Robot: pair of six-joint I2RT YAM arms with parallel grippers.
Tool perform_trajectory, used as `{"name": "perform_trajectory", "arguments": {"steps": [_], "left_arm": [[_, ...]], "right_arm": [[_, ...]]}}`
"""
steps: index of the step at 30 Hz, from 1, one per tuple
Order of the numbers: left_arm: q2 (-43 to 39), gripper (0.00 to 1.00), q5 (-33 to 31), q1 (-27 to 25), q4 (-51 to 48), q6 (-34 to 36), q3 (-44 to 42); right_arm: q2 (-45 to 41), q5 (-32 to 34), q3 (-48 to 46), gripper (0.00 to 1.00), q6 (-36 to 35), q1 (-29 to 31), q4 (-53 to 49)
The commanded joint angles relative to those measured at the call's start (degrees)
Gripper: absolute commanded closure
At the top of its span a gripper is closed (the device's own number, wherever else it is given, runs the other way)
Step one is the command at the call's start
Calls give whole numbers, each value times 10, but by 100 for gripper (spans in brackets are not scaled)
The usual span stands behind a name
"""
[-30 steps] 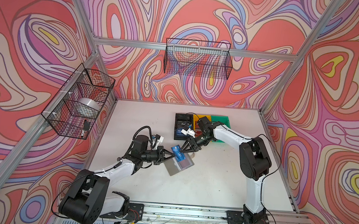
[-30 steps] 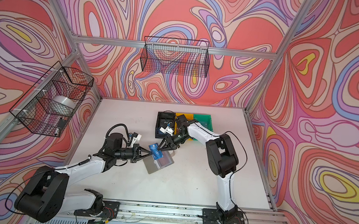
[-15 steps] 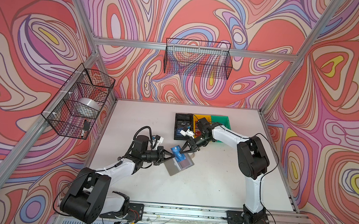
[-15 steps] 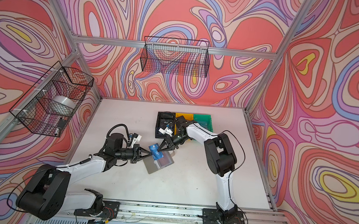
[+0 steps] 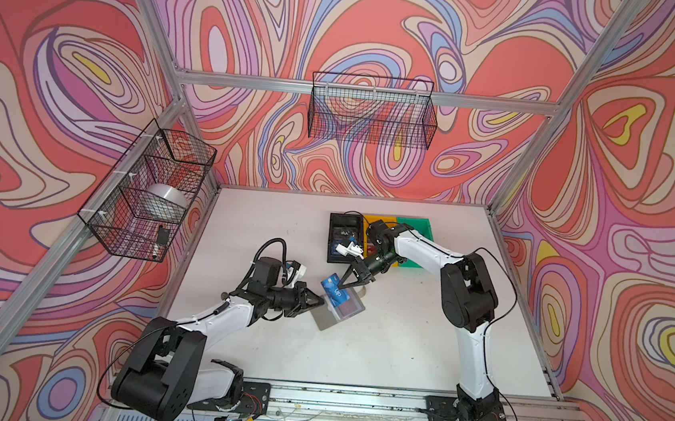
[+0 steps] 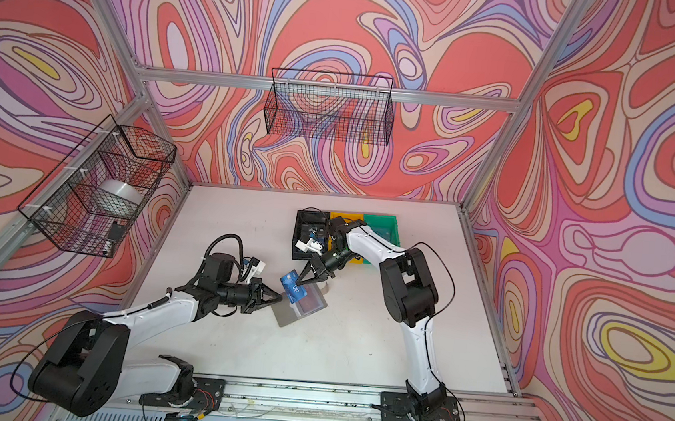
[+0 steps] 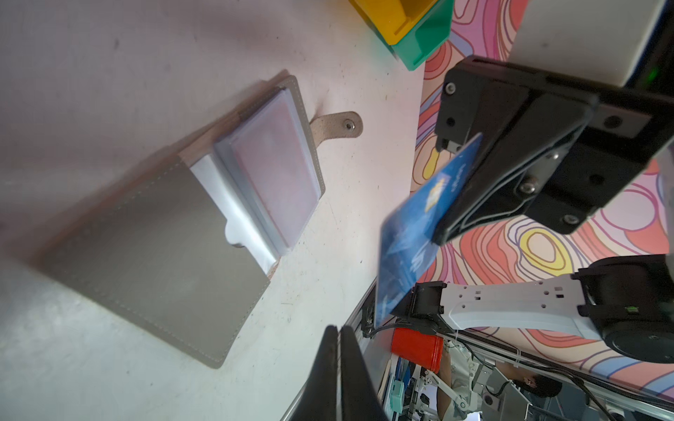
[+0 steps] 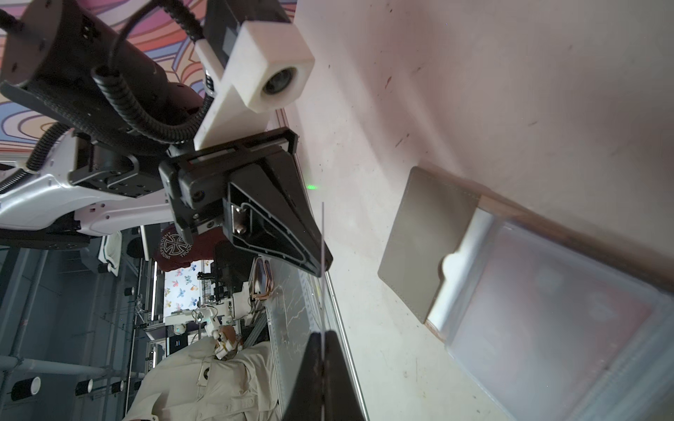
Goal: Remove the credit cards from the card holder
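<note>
The grey card holder (image 5: 328,318) (image 6: 285,316) lies open on the white table, its clear sleeves (image 7: 255,204) (image 8: 470,255) fanned out. A reddish credit card (image 7: 277,164) (image 8: 547,320) shows inside one sleeve. A blue credit card (image 5: 333,292) (image 6: 291,291) (image 7: 412,233) hangs tilted just above the holder's far edge, and my right gripper (image 5: 340,287) (image 6: 298,285) (image 8: 322,333) is shut on it. My left gripper (image 5: 321,300) (image 6: 280,298) (image 7: 339,330) is shut with nothing between its fingers, its tip close to the blue card's edge.
Black (image 5: 331,240), yellow (image 5: 372,221) and green (image 5: 413,226) bins stand in a row at the back of the table, behind the right arm. The black one holds a card. Wire baskets hang on the back wall (image 5: 371,114) and the left wall (image 5: 145,190).
The right gripper's jaws have closed onto the blue card above the holder. Both arms have stayed almost where they were.
</note>
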Motion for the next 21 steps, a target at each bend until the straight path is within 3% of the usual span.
{"name": "perform_trajectory", "arguments": {"steps": [1,11,17,21], "left_arm": [[-9,90,-16,1,-51,32,17],[24,90,-53,1,-103,70,61],[40,90,-59,1,-98,70,68],[46,90,-59,1,-86,64,64]], "right_arm": [[4,63,44,100,-53,1,-67],[10,373,261,100,-140,3,-132],[46,473,355,100,-264,3,-169],[72,511,389,100,-308,5,-160]]}}
